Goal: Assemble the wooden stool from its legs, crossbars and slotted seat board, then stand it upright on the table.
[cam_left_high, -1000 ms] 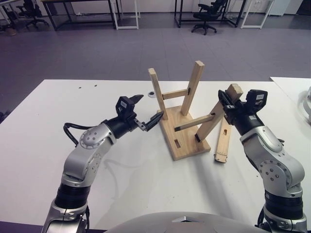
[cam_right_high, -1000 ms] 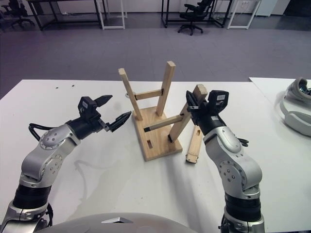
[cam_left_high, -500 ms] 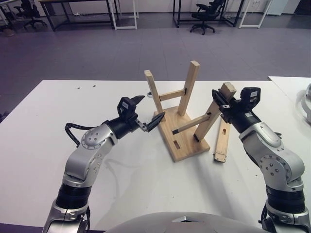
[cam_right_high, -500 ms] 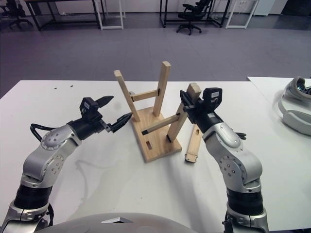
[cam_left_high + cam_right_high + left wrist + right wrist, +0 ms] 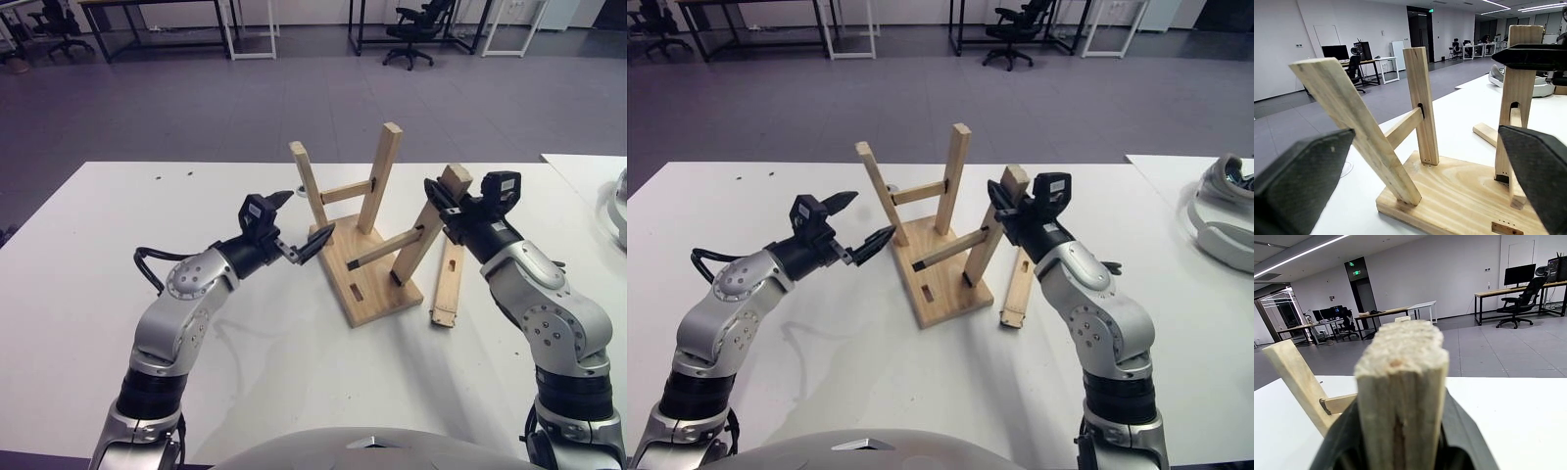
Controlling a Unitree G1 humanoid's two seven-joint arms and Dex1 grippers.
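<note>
now seating the third leg [image 5: 421,247], tilted on the upturned seat board [image 5: 377,296] mid-table, clamped in the right gripper [image 5: 448,203]; left gripper [image 5: 309,214] agape near the rear legs [image 5: 383,176]. next, probably: letting go of it, still tilted.

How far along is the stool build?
Done: two legs joined by a crossbar stand on the upside-down seat board. In hand: right pincer shut on the tilted third leg, whose second crossbar has one end free; left pincer open beside the legs. Left: seat that leg, add the fourth leg lying on the table, flip upright.
</note>
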